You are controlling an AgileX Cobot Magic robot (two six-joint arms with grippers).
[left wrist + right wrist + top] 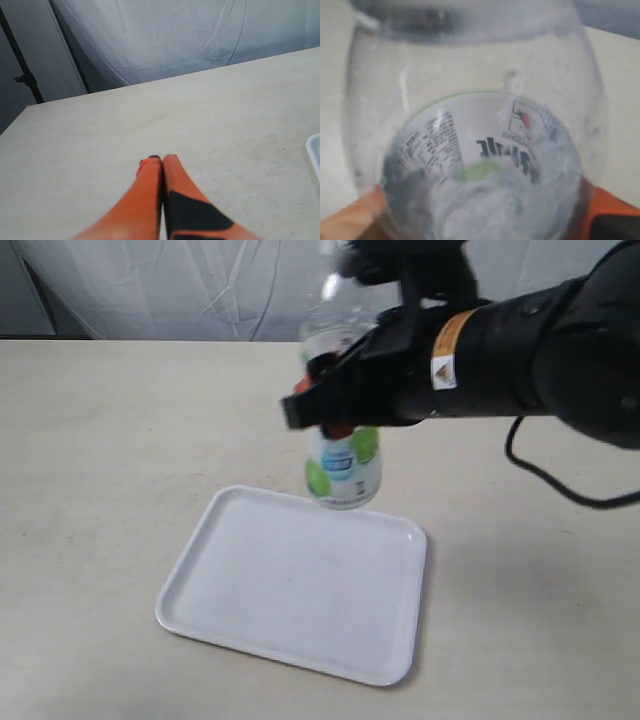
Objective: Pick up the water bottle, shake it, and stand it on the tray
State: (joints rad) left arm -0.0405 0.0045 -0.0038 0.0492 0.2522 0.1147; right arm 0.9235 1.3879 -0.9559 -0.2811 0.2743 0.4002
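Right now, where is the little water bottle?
In the exterior view the water bottle is mid-frame, clamped in the right gripper, with its base at the far rim of the tray.

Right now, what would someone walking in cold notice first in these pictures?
The black right gripper stands out first. It is clamped around the water bottle, holding it upright in the air by the far edge of the empty white tray, and the bottle's top is blurred. In the left wrist view, the left gripper hangs shut on nothing above the table.
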